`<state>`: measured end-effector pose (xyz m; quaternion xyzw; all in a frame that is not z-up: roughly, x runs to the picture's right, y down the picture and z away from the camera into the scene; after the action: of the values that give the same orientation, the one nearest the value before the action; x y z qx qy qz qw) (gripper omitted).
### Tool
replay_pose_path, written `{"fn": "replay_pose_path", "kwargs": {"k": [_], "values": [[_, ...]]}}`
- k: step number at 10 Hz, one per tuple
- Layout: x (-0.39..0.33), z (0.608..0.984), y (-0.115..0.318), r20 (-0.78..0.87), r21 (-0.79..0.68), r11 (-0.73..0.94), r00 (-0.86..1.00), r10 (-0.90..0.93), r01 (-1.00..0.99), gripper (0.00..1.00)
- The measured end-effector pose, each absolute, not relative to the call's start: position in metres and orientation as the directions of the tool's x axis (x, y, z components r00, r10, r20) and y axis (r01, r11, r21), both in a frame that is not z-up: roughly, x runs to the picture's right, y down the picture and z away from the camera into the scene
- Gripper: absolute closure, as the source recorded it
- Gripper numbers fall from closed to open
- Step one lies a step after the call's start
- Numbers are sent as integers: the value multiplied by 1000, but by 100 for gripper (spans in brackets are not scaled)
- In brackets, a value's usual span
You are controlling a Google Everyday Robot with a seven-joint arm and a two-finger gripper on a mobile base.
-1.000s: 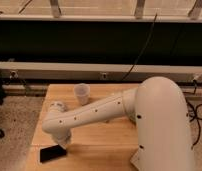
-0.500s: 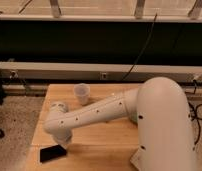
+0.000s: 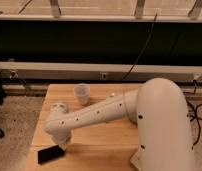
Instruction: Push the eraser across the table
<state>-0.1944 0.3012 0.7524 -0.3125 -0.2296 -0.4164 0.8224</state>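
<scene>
A flat black eraser (image 3: 50, 154) lies near the front left corner of the wooden table (image 3: 109, 135). My white arm reaches from the right across the table to the left. My gripper (image 3: 63, 144) points down at the eraser's right end, just above or touching it; the wrist hides the contact.
A small translucent plastic cup (image 3: 82, 93) stands upright at the back of the table, left of centre. The table's left edge runs close to the eraser. A dark wall with cables runs behind the table. Speckled floor lies to the left.
The arm has shifted slightly left and down towards the eraser. The eraser has shifted slightly left.
</scene>
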Motion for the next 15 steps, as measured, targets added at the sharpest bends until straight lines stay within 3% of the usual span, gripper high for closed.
{"fn": "replay_pose_path", "kwargs": {"k": [9, 15], "values": [[-211, 750, 306, 668, -288, 444, 511, -542, 848, 85], [-267, 734, 316, 729, -172, 372, 372, -574, 912, 85]]}}
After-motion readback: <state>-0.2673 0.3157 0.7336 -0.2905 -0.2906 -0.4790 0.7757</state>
